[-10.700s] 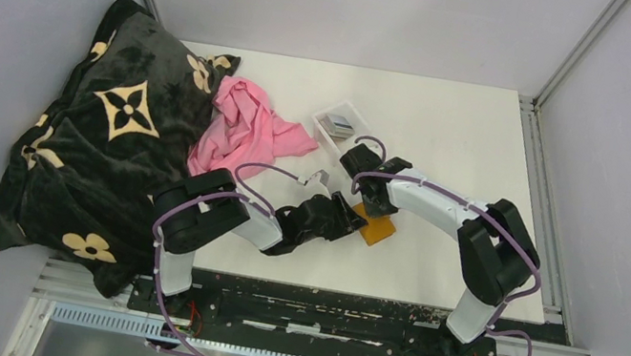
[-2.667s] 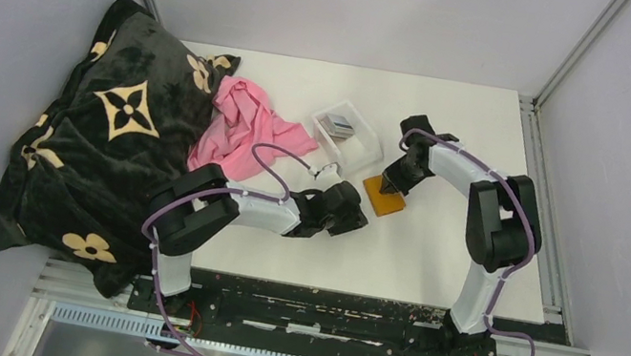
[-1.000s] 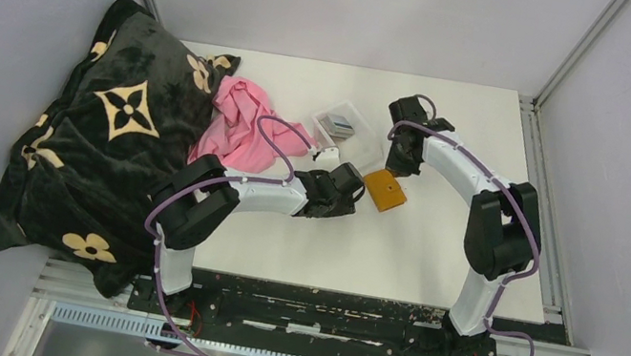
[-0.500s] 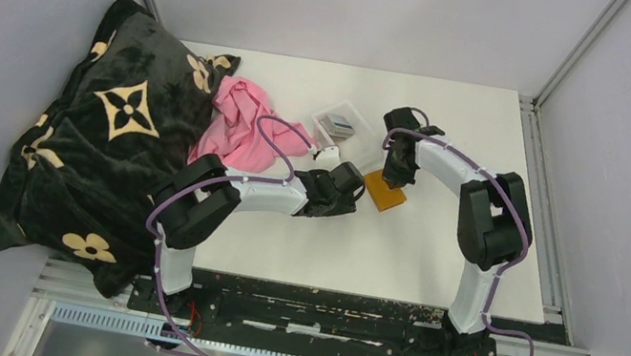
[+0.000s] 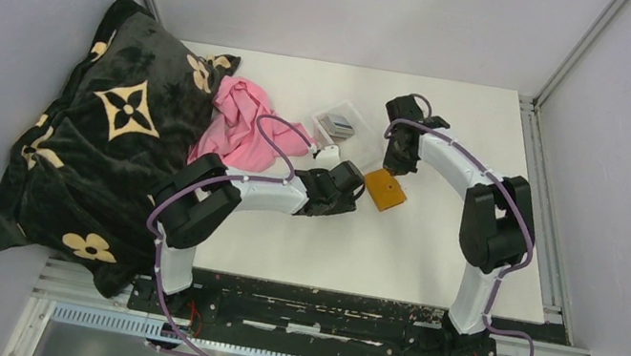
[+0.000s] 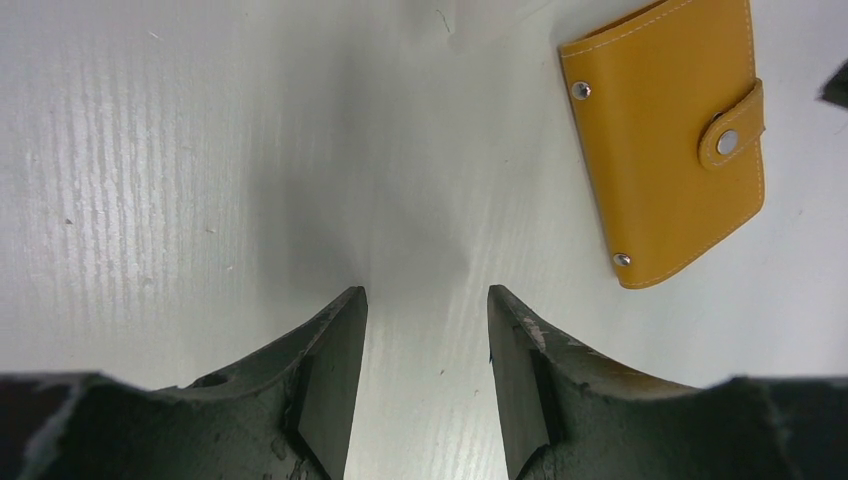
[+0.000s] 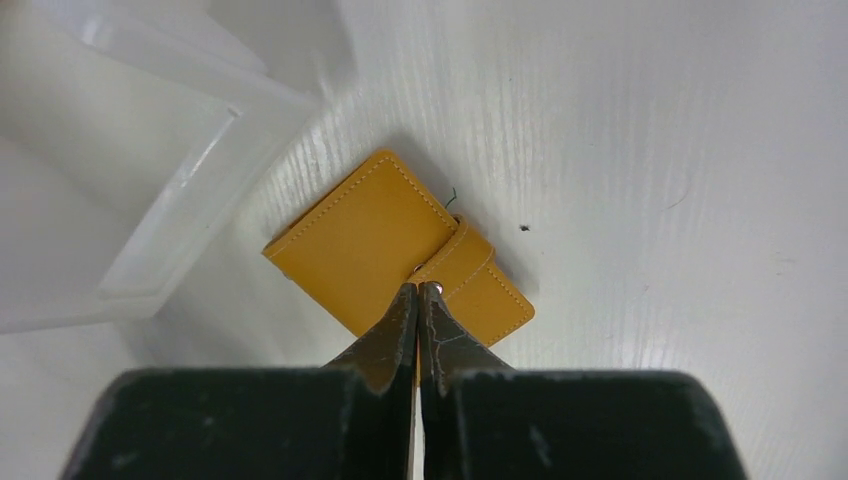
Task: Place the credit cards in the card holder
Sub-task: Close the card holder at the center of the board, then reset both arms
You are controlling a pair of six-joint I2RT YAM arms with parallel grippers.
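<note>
Orange holder (image 5: 384,190) lies shut on the white counter (image 5: 436,247). Clear tray (image 5: 361,150) with the cards (image 5: 337,125) sits at its 10 o'clock, pink cloth (image 5: 243,127) and black blanket (image 5: 106,133) farther toward 9. Closed, the right gripper (image 7: 418,290) points at its snap tab; the left gripper (image 6: 425,300), open and empty, is at 8. Grey walls surround.

The card holder (image 7: 390,250) looks like smooth orange leather, with neat thread stitches along its edge and little shiny metal studs (image 6: 728,141). The worktop (image 6: 200,150) is white and a bit shiny, with fine lines in it. The tray (image 7: 130,180) is clear, see-through plastic. The left end effector (image 6: 425,300) and the right end effector (image 7: 418,298) are dark, dull and scratched. The blanket (image 5: 95,141) is dark and fluffy. The pink cloth (image 5: 242,132) looks thin and soft.
</note>
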